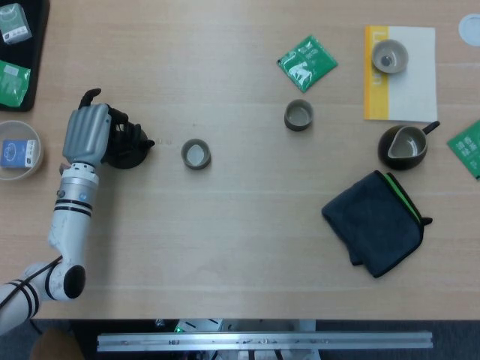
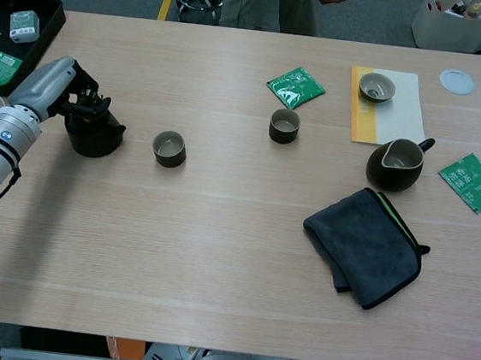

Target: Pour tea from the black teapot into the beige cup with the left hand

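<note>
— Teapot position? The black teapot [image 1: 126, 146] stands near the table's [image 1: 240, 247] left edge, spout toward the beige cup [image 1: 196, 154] just beside it.

— And the hands? The left hand [image 1: 86, 133] is wrapped around the teapot's handle side, grasping it; the right hand appears in neither view.

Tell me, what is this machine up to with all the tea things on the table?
The robot's left hand holds a black teapot at the left side of the table, its spout turned toward a small beige cup just beside it. The pot sits upright and apart from the cup, so nothing is being poured at this moment. Further right lie another cup, green tea packets, a dark pitcher and a folded dark cloth. The right hand is out of sight.
</note>
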